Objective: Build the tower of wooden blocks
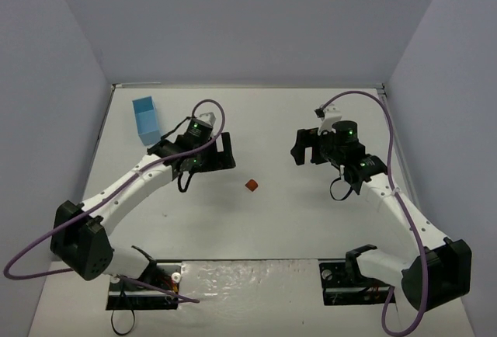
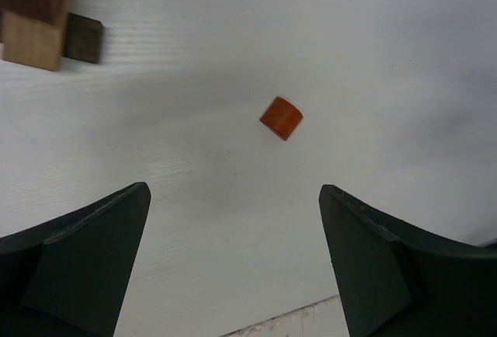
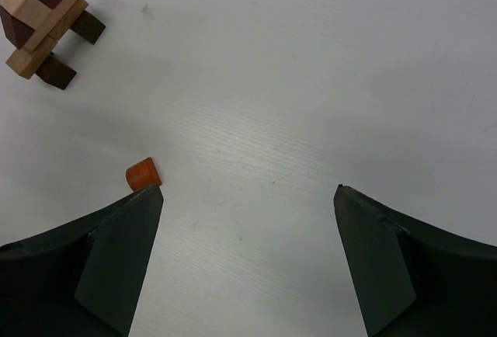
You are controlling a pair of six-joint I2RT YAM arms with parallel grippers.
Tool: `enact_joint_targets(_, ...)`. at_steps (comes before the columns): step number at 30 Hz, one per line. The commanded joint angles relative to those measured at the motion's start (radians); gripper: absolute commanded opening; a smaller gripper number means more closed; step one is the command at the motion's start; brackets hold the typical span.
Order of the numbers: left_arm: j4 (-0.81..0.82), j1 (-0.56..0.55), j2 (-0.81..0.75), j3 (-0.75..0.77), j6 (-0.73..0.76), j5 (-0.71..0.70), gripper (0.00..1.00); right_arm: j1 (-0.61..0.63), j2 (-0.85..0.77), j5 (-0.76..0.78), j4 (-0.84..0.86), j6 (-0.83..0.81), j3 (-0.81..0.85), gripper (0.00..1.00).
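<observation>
A: Start with the top view. Where do the 2 tools sit?

B: The left gripper [image 1: 227, 153] is left of centre over the white table [image 1: 272, 228]. The right gripper [image 1: 301, 147] is right of centre. The 2 face each other across a bare strip. From up here I cannot tell how wide either one stands.

A: And the blocks?

B: 1 orange block [image 1: 251, 185] lies alone just below the middle of the frame, between the 2 grippers and apart from both. A light blue box [image 1: 145, 118] stands in the upper left, beside the left arm. I cannot make out the tower in this view.

A: The left wrist view?

B: The left gripper's 2 dark fingers [image 2: 78, 267] fill the lower corners, spread wide with nothing between them. The orange block [image 2: 281, 117] lies a little above centre, clear of both. The tower [image 2: 35, 22] is in the upper left corner, cut by the frame edge. It shows tan and brown wood, with a dark brown piece [image 2: 84, 39] sticking out at its base.

A: The right wrist view?

B: The right gripper is also spread wide and holds nothing. The orange block [image 3: 144, 174] sits at the left, right at the tip of the finger [image 3: 93, 267] in the lower left. I cannot say whether it touches. The tower [image 3: 45, 30] stands in the upper left: tan bars and dark reddish-brown pieces on 2 dark feet.
</observation>
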Motion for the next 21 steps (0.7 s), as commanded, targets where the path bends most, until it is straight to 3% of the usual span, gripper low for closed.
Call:
enact_joint_targets(1,0.079,-0.069,0.037,-0.015,-0.174,0.038,0.89,0.002,-0.083,0.044,-0.005,0.024,-0.014,0.9)
enact_joint_targets(9,0.065,-0.146,0.0,-0.087,-0.351,-0.104,0.88,0.008,-0.112,-0.011,-0.065,0.054,-0.037,0.89)
enact_joint_targets(15,0.072,-0.233,0.094,-0.043,-0.474,-0.168,0.87,0.015,-0.134,0.029,-0.089,0.127,-0.074,0.89)
enact_joint_targets(21,0.071,-0.29,0.217,0.046,-0.606,-0.229,0.78,0.023,-0.195,0.052,-0.108,0.208,-0.113,0.89)
